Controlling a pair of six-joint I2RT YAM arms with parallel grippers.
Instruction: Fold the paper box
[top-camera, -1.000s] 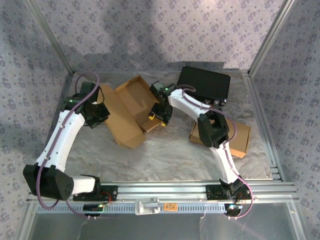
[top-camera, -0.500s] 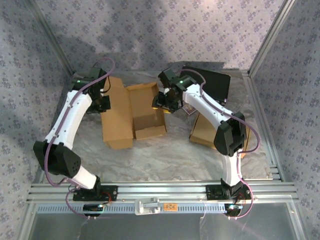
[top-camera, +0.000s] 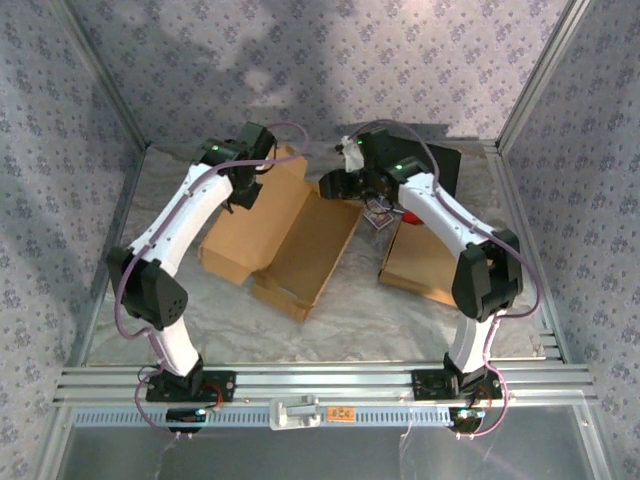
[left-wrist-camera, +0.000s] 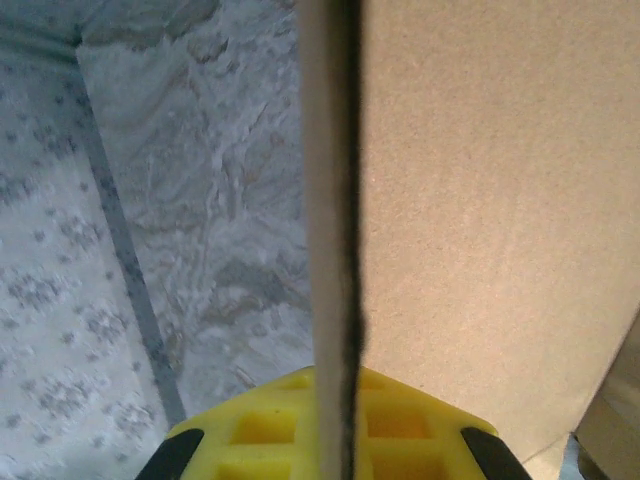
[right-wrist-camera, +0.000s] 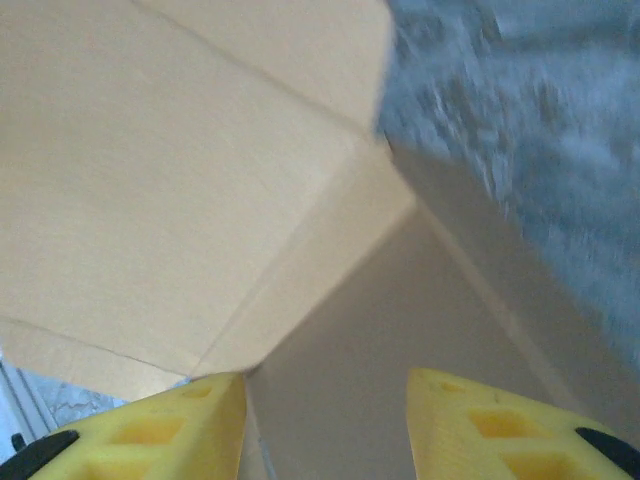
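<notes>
**Paper box (top-camera: 300, 240) at an intermediate stage of folding.** The box is seen to the left of the black case (top-camera: 425, 165) and nearer the arm bases than the case. A long tray with raised walls is formed, and a broad panel is laid open on the side away from the case.

- **Left gripper (top-camera: 243, 190):** It is placed well to the left of the case. Its fingers (left-wrist-camera: 400, 400) are clamped together on the edge of a cardboard panel (left-wrist-camera: 480, 200).
- **Right gripper (top-camera: 338, 186):** It is held just left of the case, at the box corner closest to it. Its fingers (right-wrist-camera: 210, 395) are set apart, and a creased flap (right-wrist-camera: 300, 260) lies ahead of them, not seen to be gripped.
- **Flat cardboard sheet (top-camera: 430, 265):** It is laid on the near side of the case.

By judgement, the walls are partly raised, while the flaps and lid are left to be tucked and closed.
</notes>
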